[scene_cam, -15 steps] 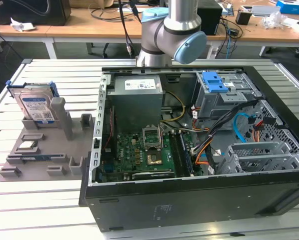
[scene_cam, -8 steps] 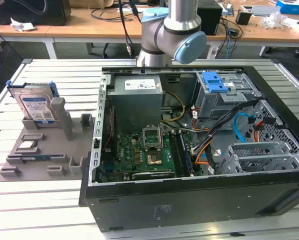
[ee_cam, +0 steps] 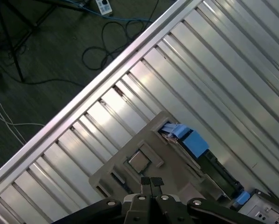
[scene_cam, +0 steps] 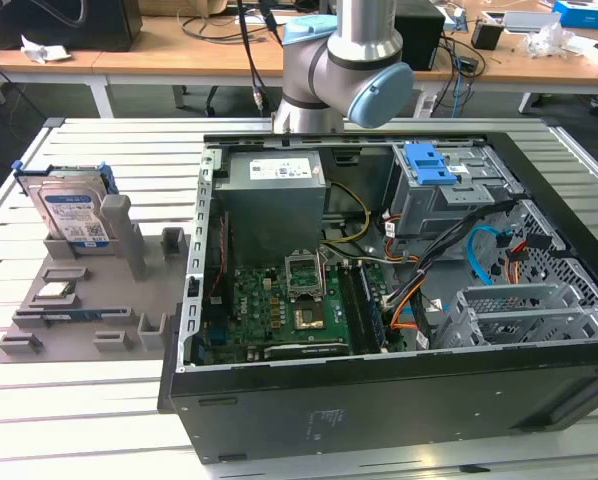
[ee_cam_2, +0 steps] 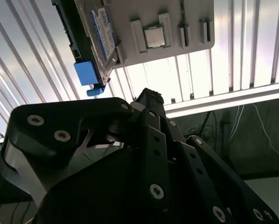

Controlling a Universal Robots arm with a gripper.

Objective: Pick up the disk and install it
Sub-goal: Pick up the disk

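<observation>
The disk [scene_cam: 74, 215], a silver-grey drive with a white-and-blue label in a blue caddy, stands upright in a slot of the grey holder [scene_cam: 99, 310] on the exterior view's left. In the first wrist view the disk [ee_cam: 195, 145] appears edge-on, far below my gripper [ee_cam: 151, 183]. The black fingertips [ee_cam: 145, 182] are pressed together with nothing between them. In the second wrist view the gripper [ee_cam_2: 150, 97] hangs high above the table, and the disk [ee_cam_2: 101, 30] leans in its slot beyond the tip.
An open computer case [scene_cam: 379, 400] takes up the table's middle and right, with a blue-latched drive cage [scene_cam: 429, 165] at its back. A small silver chip [ee_cam: 138, 162] lies on the grey holder [ee_cam: 112, 173]. The slatted table's edge [ee_cam: 83, 88] borders floor with cables.
</observation>
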